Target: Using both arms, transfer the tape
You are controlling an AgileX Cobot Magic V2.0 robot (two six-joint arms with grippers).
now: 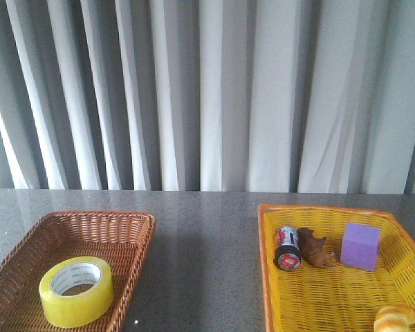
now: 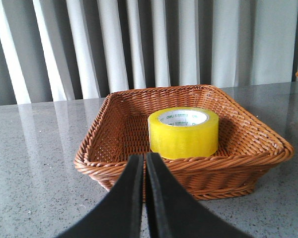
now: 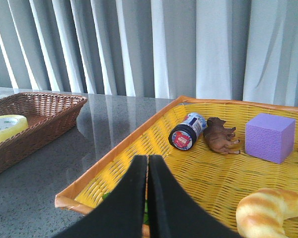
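In the left wrist view, the left gripper (image 2: 144, 163) is seen with its black fingers pressed together on nothing, just short of the brown wicker basket (image 2: 89, 163). The tape (image 2: 184, 132) is laid flat inside that basket, core upward. In the right wrist view, the right gripper (image 3: 148, 166) is likewise closed and empty, held over the near rim of the yellow basket (image 3: 139, 144). Farther in, a small can (image 3: 186, 131), a brown animal figure (image 3: 220, 136) and a purple block (image 3: 269, 136) are seen, with a croissant (image 3: 268, 208) nearer. Grey curtains (image 1: 207, 90) are hung behind the table (image 1: 207, 242).

Yellow tape (image 1: 76, 292), brown basket (image 1: 135, 238), yellow basket (image 1: 311, 297), purple cube (image 1: 360, 246), grey curtain (image 1: 207, 90)
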